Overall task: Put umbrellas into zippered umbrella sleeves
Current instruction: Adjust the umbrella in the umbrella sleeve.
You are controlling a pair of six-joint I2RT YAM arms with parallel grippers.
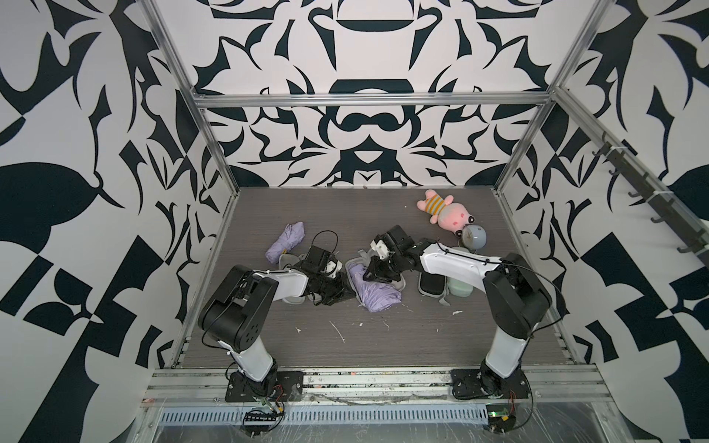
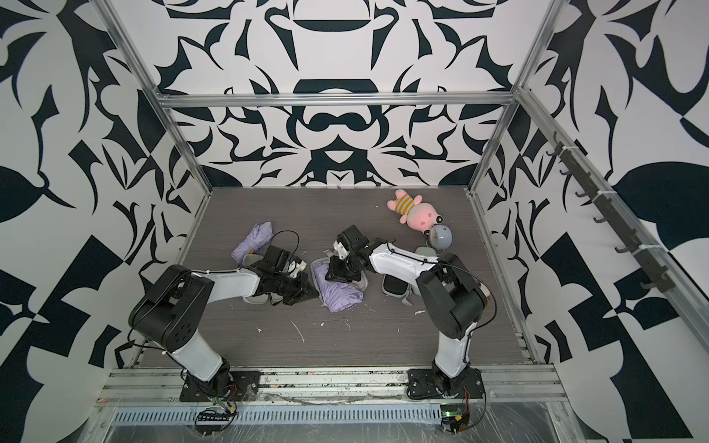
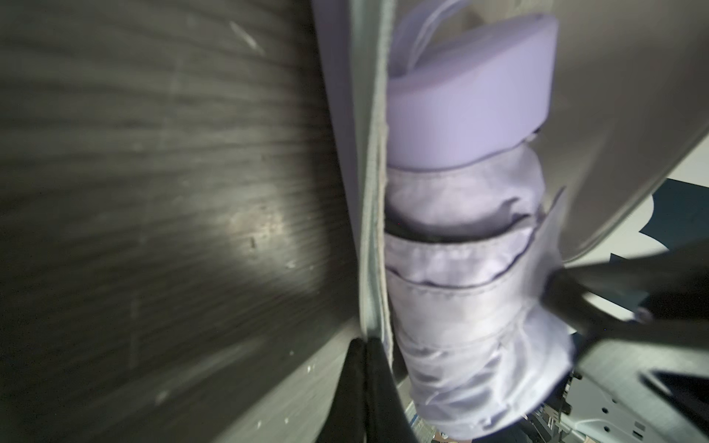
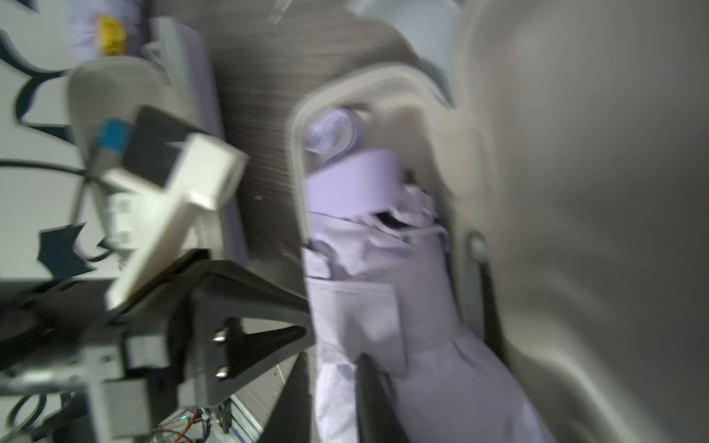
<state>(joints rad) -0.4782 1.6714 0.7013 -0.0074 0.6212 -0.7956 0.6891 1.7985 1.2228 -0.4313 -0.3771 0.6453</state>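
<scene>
A lilac umbrella lies in an open lilac sleeve with grey lining at the table's middle; its near end spills over the sleeve's rim. My left gripper is shut on the sleeve's edge, beside the umbrella. My right gripper is over the umbrella, open, with a fold of lilac fabric between its fingers. The raised lid stands next to it. A second lilac umbrella lies at the back left.
A black sleeve and a mint green sleeve lie under my right arm. Another open sleeve sits partly under my left arm. A pink plush toy and a pale-blue clock are at the back right.
</scene>
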